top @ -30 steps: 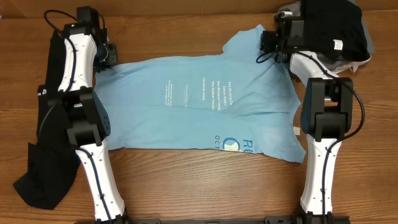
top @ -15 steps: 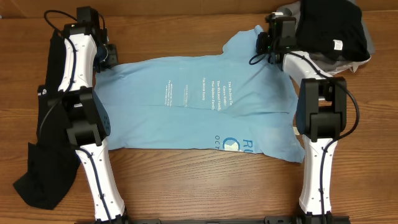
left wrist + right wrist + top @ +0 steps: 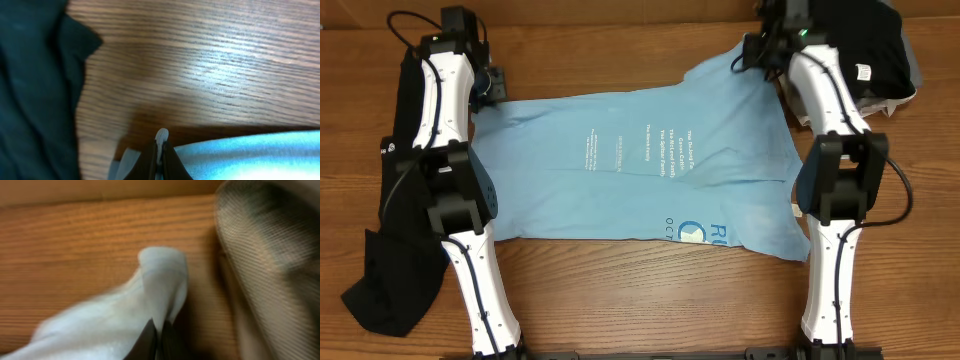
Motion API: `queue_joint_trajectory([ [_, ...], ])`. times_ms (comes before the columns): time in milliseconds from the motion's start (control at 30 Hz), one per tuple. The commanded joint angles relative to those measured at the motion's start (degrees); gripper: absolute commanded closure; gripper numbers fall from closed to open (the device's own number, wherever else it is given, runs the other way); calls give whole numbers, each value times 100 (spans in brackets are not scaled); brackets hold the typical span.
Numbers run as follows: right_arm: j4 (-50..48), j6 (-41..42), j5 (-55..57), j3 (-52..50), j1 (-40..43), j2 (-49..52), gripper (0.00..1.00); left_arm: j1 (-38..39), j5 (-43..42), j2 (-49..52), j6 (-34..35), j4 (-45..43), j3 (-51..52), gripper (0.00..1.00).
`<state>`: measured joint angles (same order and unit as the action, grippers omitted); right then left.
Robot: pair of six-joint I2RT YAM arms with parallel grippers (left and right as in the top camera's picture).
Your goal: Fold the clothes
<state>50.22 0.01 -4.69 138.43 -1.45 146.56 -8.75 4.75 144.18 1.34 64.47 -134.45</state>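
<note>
The clothes show as a light blue T-shirt (image 3: pixel 650 170) spread flat in the middle of the wooden table, print facing up. At the shirt's far left corner my left gripper (image 3: pixel 495 88) is shut on the hem; the left wrist view shows a thin fold of blue fabric (image 3: pixel 250 155) pinched between the closed fingers of that gripper (image 3: pixel 161 155). Over at the far right sleeve my right gripper (image 3: pixel 748 58) is shut on the cloth, and the right wrist view shows pale blue fabric (image 3: pixel 110 320) rising in a peak from its closed jaws (image 3: pixel 157 332).
A long black garment (image 3: pixel 395 180) lies along the table's left side under the left arm, also seen as black fabric (image 3: pixel 35 85) in the left wrist view. A dark folded pile (image 3: pixel 850 40) sits at the far right corner, close beside the right gripper as grey-black cloth (image 3: pixel 270 255).
The right gripper closed on the shirt's far right sleeve and moved towards the table's far edge, its arm stretching out. The left gripper stayed shut in place.
</note>
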Motion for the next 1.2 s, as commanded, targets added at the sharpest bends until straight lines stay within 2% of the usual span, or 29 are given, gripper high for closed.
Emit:
queue_joint_trajectory([
  [0,693,-46,-17,960,138,-61,96,-37,166,-540,-9,175,-330,96],
  [200,2321,-177,-595,2074,219,-61,96,-37,164,-955,-9,503,-372,96],
  [333,3316,-173,-610,2638,219,-61,96,-37,164,-1032,-9,785,-372,88],
  [500,4588,-149,-612,3176,229,-129,96,-37,170,-1032,-264,1250,-372,93],
  [567,4686,81,-640,3180,258,-223,96,-37,173,-1032,-310,1440,-372,96],
  [733,4686,225,-896,3165,271,-472,96,-66,179,-1032,-310,1875,-372,96],
  [933,4684,216,-896,3049,271,-481,96,-68,157,-1032,-310,1869,-361,95],
  [967,4684,216,-896,3025,269,-481,96,-68,125,-1025,-308,1801,-354,85],
  [1000,4684,214,-896,3003,264,-481,96,-68,52,-1012,-308,1690,-354,70],
  [1033,4684,214,-896,2983,264,-481,96,-68,-22,-997,-308,1598,-354,60],
  [1167,4684,168,-887,2973,264,-481,96,-68,-302,-883,-310,1058,-354,38],
])
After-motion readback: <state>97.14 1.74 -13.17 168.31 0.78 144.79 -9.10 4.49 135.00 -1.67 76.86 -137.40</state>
